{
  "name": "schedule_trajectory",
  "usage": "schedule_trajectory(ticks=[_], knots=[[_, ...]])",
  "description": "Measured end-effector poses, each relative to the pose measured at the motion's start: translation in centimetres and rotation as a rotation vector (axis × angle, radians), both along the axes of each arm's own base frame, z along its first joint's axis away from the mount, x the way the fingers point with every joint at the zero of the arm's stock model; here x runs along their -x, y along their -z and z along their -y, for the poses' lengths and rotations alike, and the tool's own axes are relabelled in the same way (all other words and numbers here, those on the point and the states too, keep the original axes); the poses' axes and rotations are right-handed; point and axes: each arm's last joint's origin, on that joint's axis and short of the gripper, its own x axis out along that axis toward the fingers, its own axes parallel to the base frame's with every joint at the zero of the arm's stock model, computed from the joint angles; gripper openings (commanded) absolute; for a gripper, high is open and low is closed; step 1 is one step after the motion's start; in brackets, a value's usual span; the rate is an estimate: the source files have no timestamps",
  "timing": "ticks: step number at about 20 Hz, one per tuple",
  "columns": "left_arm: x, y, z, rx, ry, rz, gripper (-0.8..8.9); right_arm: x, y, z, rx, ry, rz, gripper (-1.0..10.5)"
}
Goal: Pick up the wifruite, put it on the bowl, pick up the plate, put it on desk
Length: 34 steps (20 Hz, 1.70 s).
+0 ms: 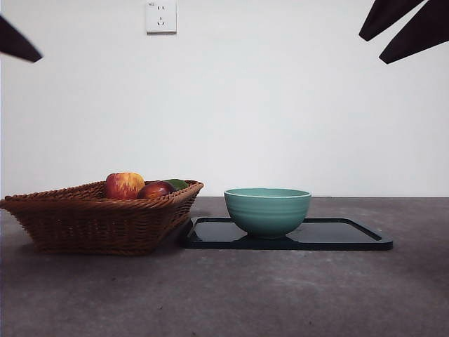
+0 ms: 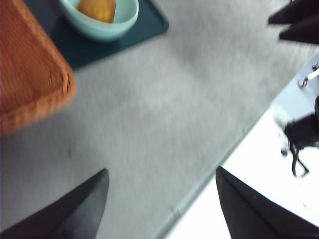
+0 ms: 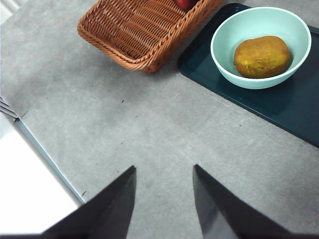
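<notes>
The wifruite (image 3: 262,56), one brown fuzzy oval, lies inside the bowl (image 3: 225,59); the front view hides it behind the bowl's wall. The single teal bowl (image 1: 267,210) stands on one flat glossy black tray (image 1: 351,237), towards the tray's nine o'clock end in the front view. Touching or just beside the tray at nine o'clock sits one brown wicker basket (image 1: 98,221), and over its rim show three fruits: a red-and-yellow apple (image 1: 124,185), a dark red round fruit (image 1: 156,189) and a sliver of something green (image 1: 177,183).

All of this rests on the worktop (image 1: 231,295), a dark grey matte surface, faintly mottled, whose pale edge strip shows in both wrist views. Behind it rises a plain white wall with one white socket plate (image 1: 161,16) at twelve o'clock.

The left pincer (image 2: 162,199) hangs over bare worktop near the edge, well apart from the tray, its jaws spread wide and holding nothing. The right pincer (image 3: 164,196) also hangs over bare worktop, away from basket and tray, its jaws parted by a narrower gap and likewise empty.
</notes>
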Motion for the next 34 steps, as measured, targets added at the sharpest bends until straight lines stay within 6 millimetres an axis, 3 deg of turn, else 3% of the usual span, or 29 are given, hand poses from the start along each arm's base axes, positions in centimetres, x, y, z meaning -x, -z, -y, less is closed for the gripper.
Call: schedule_trajectory(ticks=[3, 7, 14, 17, 22, 25, 34], knots=[[-1.1, -0.3, 0.5, 0.032, -0.009, 0.04, 3.45, 0.0, 0.0, 0.0, 0.0, 0.0, 0.0, 1.8], [-4.0, -0.6, 2.0, 0.02, -0.015, 0.001, 3.45, 0.0, 0.0, 0.0, 0.0, -0.001, -0.001, 1.8], [-12.1, -3.6, 6.2, 0.001, 0.018, 0.033, 3.44, 0.9, -0.5, 0.4, -0.038, -0.032, 0.002, 1.8], [-15.9, -3.9, 8.6, -0.012, 0.046, 0.045, 3.44, 2.1, -0.8, 1.1, -0.046, -0.031, 0.013, 1.8], [-21.0, -1.6, 12.9, -0.067, 0.095, 0.037, 3.44, 4.1, -1.4, 2.3, -0.078, -0.016, 0.028, 1.8], [-22.9, 0.4, 15.1, -0.116, 0.117, 0.039, 3.44, 5.0, -1.6, 2.8, -0.099, -0.003, 0.028, 1.8], [-24.6, 5.8, 20.0, -0.358, 0.203, 0.155, 3.44, 5.7, -1.0, 3.3, -0.073, 0.014, -0.049, 1.8]])
